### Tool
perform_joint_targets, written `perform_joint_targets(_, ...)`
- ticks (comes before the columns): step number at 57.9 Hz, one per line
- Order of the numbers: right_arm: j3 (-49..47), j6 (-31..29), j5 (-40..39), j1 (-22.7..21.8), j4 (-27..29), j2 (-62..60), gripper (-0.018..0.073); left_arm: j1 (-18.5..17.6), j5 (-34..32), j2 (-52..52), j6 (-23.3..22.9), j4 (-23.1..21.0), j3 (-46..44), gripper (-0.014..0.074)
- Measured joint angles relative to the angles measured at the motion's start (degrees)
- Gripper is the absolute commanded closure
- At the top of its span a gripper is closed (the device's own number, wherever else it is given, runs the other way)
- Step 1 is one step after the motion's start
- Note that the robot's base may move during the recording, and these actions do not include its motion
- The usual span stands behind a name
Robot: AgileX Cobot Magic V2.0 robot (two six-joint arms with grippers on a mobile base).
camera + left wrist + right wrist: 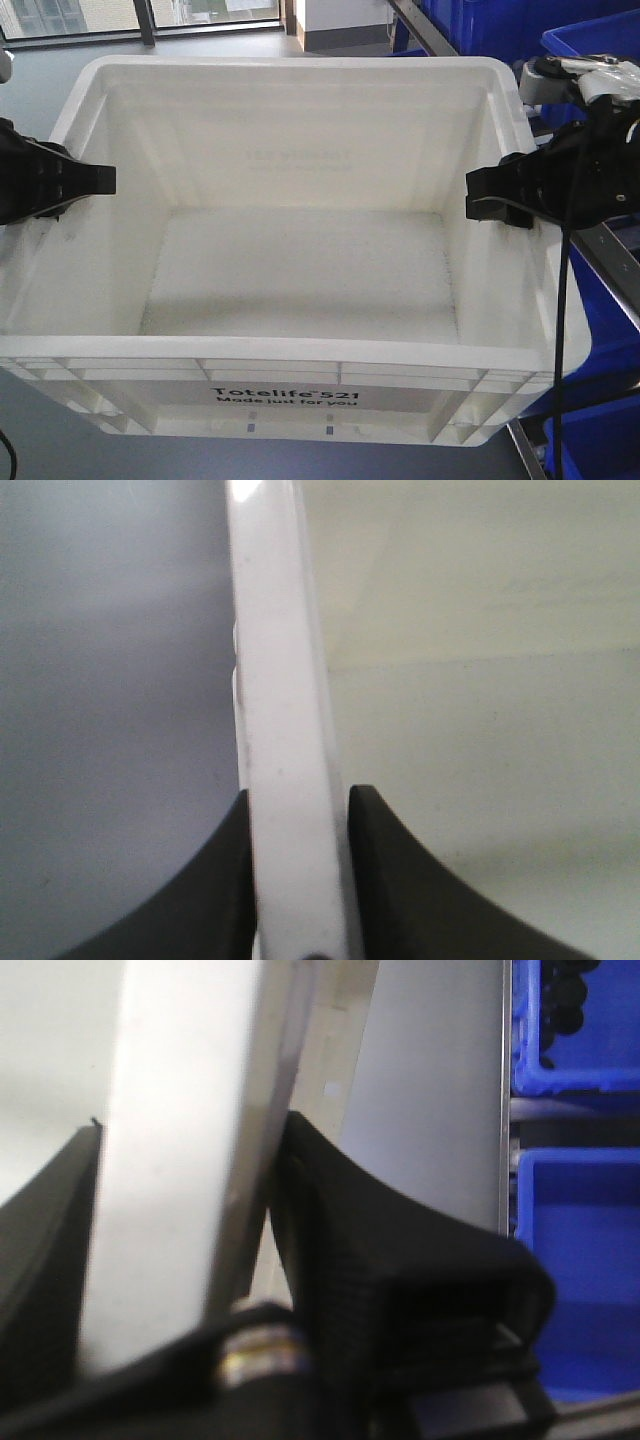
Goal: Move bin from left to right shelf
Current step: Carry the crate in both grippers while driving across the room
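The white bin sits right in the middle, between the two arms. It is empty. Its long way goes from side to side, and each arm has one short end. The printed side faces the front camera.

The left gripper pinches the left wall of the bin at the rim. In the left wrist view, the left gripper has one black finger on each side of the white rim, pressed tight, with no gap. The right gripper does the same on the right wall. In the right wrist view, the right gripper also has the wall squeezed between its two fingers.

Nothing shows under the bin, so I think the arms hold it up in the air.

The right shelf is off to the right — its grey metal rail shows, just beside the bin's right wall. Blue totes sit there too. The right arm is the nearer one to the shelf. So the bin has to travel sideways to the right, short end first, and both arms must go together or the bin could tip.
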Motion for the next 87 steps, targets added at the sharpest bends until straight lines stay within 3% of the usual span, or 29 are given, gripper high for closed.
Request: perform_joint_targets(87, 0.0, 0.0, 0.0, 0.0, -0.1, -0.1, 0.0564, 0.0, 0.0, 0.0, 0.0, -0.1, 0.0, 0.0603)
